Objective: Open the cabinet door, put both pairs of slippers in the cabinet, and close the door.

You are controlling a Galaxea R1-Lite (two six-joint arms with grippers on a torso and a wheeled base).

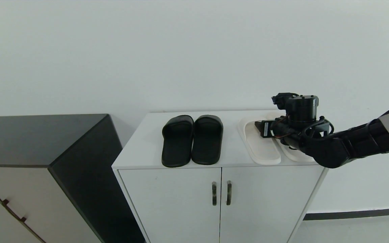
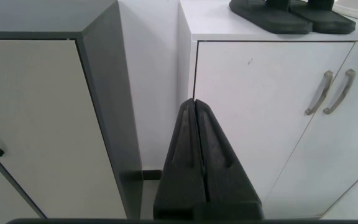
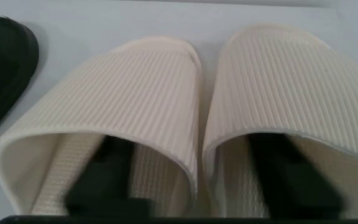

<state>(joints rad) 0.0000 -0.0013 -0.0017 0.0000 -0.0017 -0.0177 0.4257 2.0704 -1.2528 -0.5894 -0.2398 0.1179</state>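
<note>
Two pairs of slippers lie on top of the cabinet (image 1: 144,145), and its doors (image 1: 171,202) are closed. The right gripper (image 1: 265,130) is spread, one finger (image 3: 104,177) under each strap of the white slippers (image 1: 263,148). The black slippers (image 1: 191,140) sit to its left. The left gripper (image 2: 195,109), pressed together, hangs low before the left door.

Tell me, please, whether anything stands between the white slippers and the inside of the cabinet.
Yes: the cabinet's left door and right door are both shut, below where the white slippers lie.
</note>
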